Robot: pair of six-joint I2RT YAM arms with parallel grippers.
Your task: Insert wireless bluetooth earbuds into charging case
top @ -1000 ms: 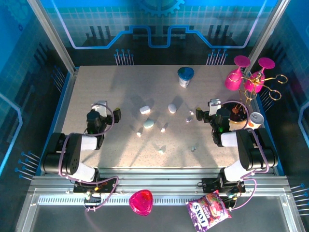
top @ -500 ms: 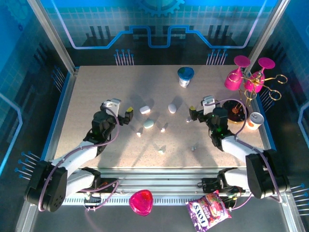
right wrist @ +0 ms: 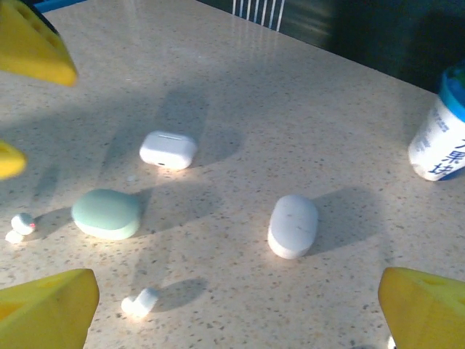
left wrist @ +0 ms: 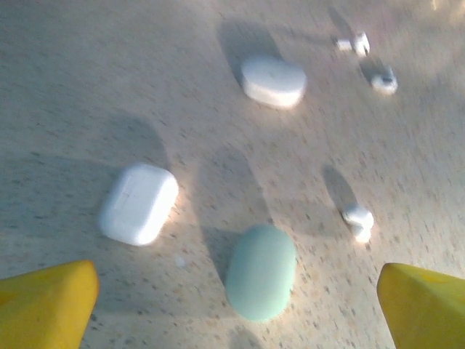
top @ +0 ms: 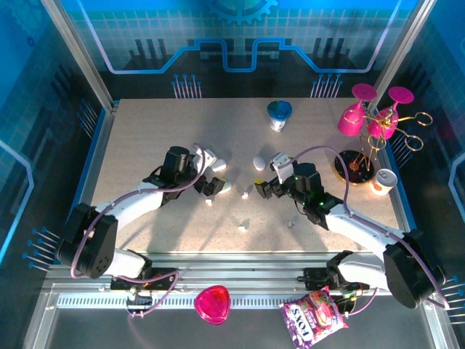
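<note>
Left wrist: your left gripper (left wrist: 232,313) gapes wide, empty, mint case (left wrist: 260,273) btwn fingers, likely for pickup; right gripper (right wrist: 232,316) same, earbud (right wrist: 139,302) btwn fingers.

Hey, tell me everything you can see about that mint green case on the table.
The mint green case is a smooth, pebble-shaped oval with a matte finish that looks like plastic, and it appears shut, with no opening showing. It lies flat on the speckled table, casting a soft shadow. Nothing touches it. A white case lies apart on one side and a white earbud on the other.
</note>
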